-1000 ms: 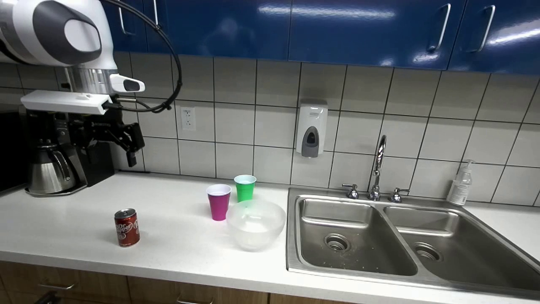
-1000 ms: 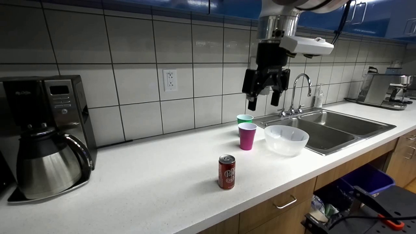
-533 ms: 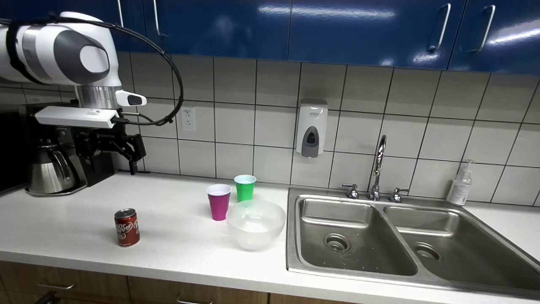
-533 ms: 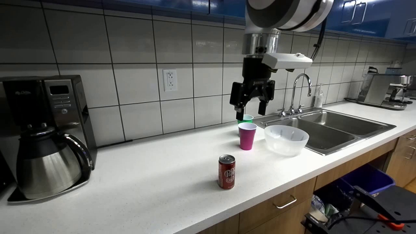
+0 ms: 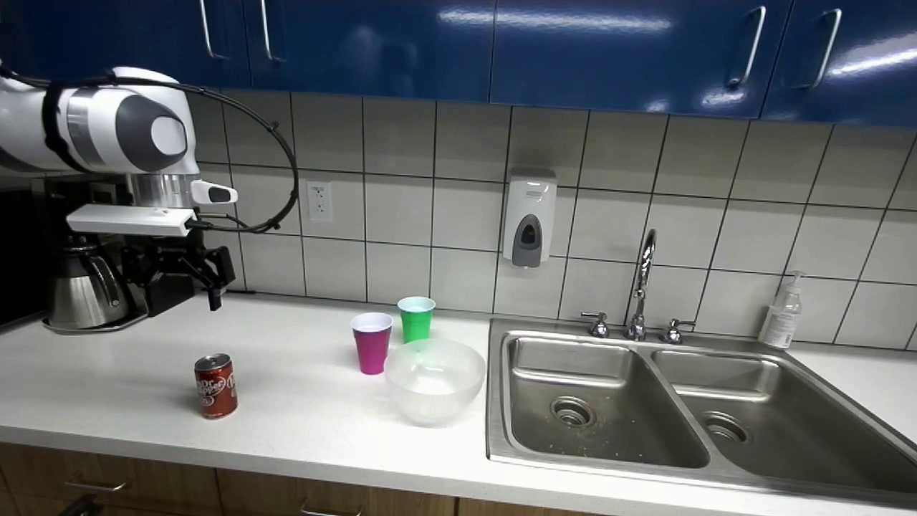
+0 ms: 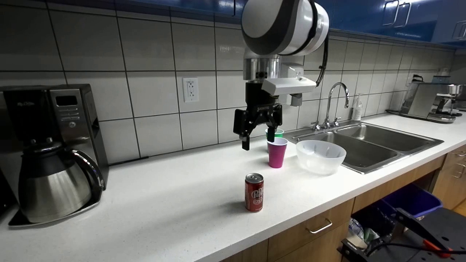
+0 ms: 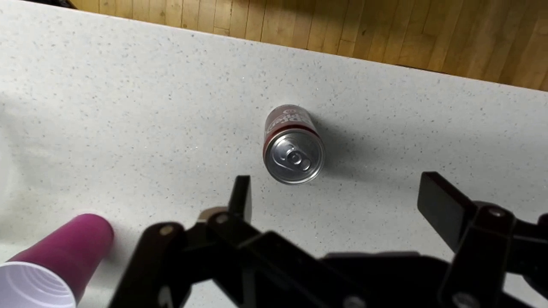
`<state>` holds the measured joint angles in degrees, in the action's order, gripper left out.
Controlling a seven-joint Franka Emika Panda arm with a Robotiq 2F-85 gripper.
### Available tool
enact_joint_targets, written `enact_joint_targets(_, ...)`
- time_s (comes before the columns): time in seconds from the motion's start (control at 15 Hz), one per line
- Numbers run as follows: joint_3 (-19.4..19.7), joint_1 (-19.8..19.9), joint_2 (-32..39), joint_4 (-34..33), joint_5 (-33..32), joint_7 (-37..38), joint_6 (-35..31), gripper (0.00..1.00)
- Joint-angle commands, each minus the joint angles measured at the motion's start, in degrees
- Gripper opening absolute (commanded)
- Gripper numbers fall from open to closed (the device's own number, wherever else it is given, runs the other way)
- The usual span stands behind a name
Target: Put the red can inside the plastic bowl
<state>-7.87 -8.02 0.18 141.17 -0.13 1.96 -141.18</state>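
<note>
The red can stands upright on the white counter in both exterior views. In the wrist view the can shows its silvery top. The translucent plastic bowl stands beside the sink in both exterior views. I see nothing in it. My gripper is open and points down, above the counter and higher than the can, set back toward the wall. In the wrist view the fingers are wide apart with nothing between them; the can lies just beyond the fingertips, nearer the left one.
A magenta cup and a green cup stand close behind the bowl. A steel double sink is beside the bowl. A coffee maker stands at the counter's far end. The counter's front edge runs close past the can.
My gripper has come down and moved away from the sink side, toward the can's side of the counter. It stays open. The can, bowl and cups have not moved.
</note>
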Motion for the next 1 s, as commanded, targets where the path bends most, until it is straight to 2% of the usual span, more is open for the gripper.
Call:
enact_joint_targets(0.0, 0.0, -0.2, 6.0, -4.9, -1.8, 3.1, 0.2, 1.00)
enact_joint_targets(0.93, 2.0, -0.4, 20.9, -14.2, -1.0, 1.9, 1.5, 1.00)
